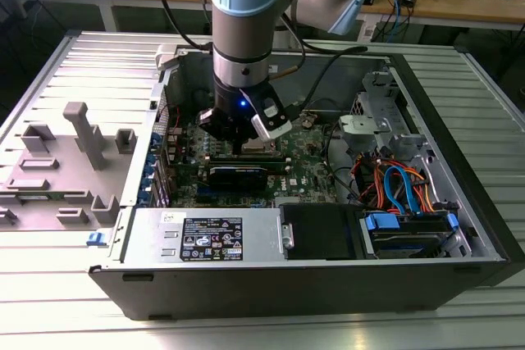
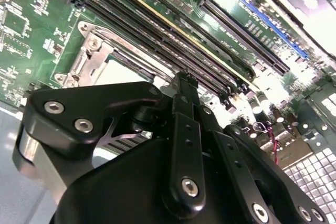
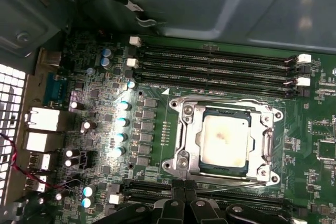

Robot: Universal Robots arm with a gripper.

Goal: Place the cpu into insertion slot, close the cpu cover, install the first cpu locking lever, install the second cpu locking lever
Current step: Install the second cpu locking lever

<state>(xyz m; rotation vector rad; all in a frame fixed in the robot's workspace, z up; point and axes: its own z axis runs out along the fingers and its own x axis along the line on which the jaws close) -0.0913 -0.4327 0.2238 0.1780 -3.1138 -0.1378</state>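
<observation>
The cpu (image 3: 224, 141) sits in the insertion slot (image 3: 185, 129), with the cpu cover (image 3: 265, 142) down around it (its middle smudged). The gripper (image 3: 185, 195) hangs at the socket's edge beside the memory slots (image 3: 215, 66), fingertips pinched together, holding nothing.

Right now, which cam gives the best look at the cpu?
The first wrist view: the cpu lies face-up in full, seated inside the silvery cpu cover frame, nothing across it. The second wrist view catches just a pale corner of it beyond the gripper. In the exterior view the arm's wrist blocks that spot.
</observation>
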